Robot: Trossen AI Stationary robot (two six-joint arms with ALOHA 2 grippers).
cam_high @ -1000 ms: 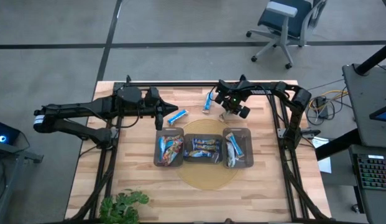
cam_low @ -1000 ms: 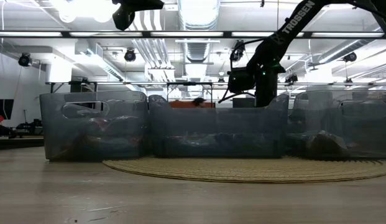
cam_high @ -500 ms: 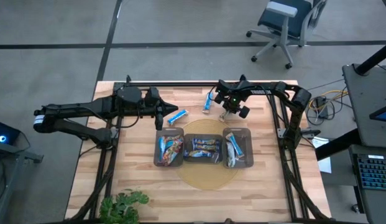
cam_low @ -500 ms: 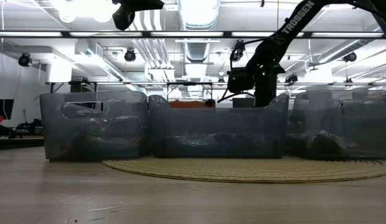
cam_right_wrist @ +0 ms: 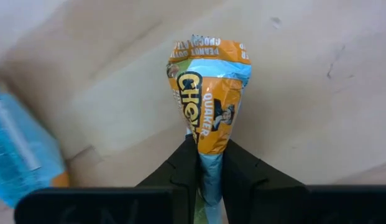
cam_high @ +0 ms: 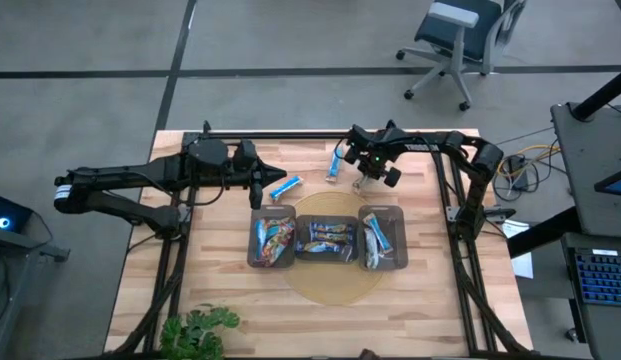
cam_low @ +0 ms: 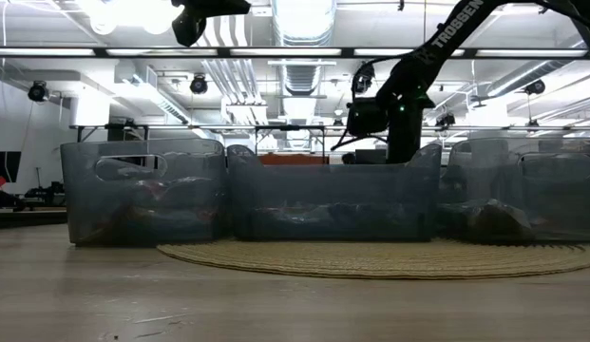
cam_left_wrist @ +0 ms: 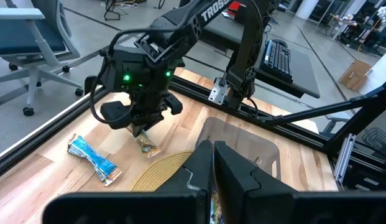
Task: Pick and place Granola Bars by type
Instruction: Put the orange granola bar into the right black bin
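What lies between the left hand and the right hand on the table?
In the high view, two blue bars lie on bare wood between the left hand and the right hand.

Right gripper above the table; blue bar just beside it, three trays nearer the front edge.
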